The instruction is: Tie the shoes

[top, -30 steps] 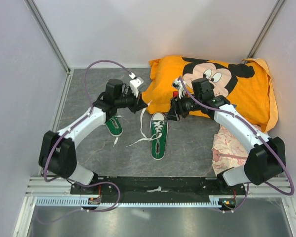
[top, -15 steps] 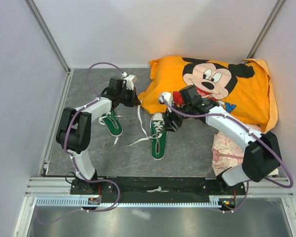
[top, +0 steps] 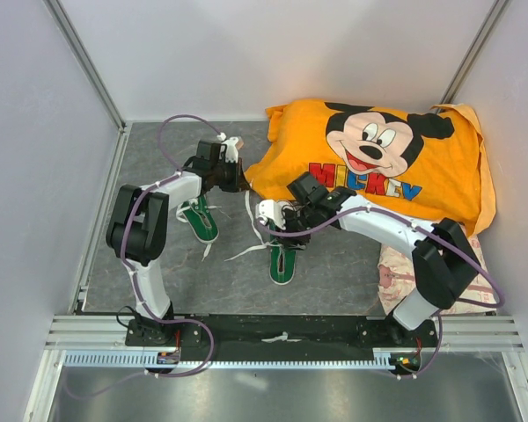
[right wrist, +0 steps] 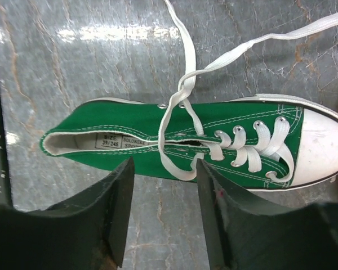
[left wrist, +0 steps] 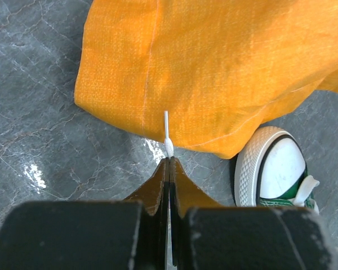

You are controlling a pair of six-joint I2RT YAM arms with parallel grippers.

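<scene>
Left gripper (left wrist: 169, 164) pinches a lace (left wrist: 167, 128) tip that pokes toward 12 o'clock. Right gripper (right wrist: 164, 191) gapes, with the shoe (right wrist: 118, 147) at its 12 o'clock.

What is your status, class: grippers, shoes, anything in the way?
Left gripper shut on lace end. Right gripper open over untied shoe. Orange cloth beside toe cap.

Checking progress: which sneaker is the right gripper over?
The middle sneaker, directly under the right gripper; the other sneaker lies partly under the left arm.
</scene>
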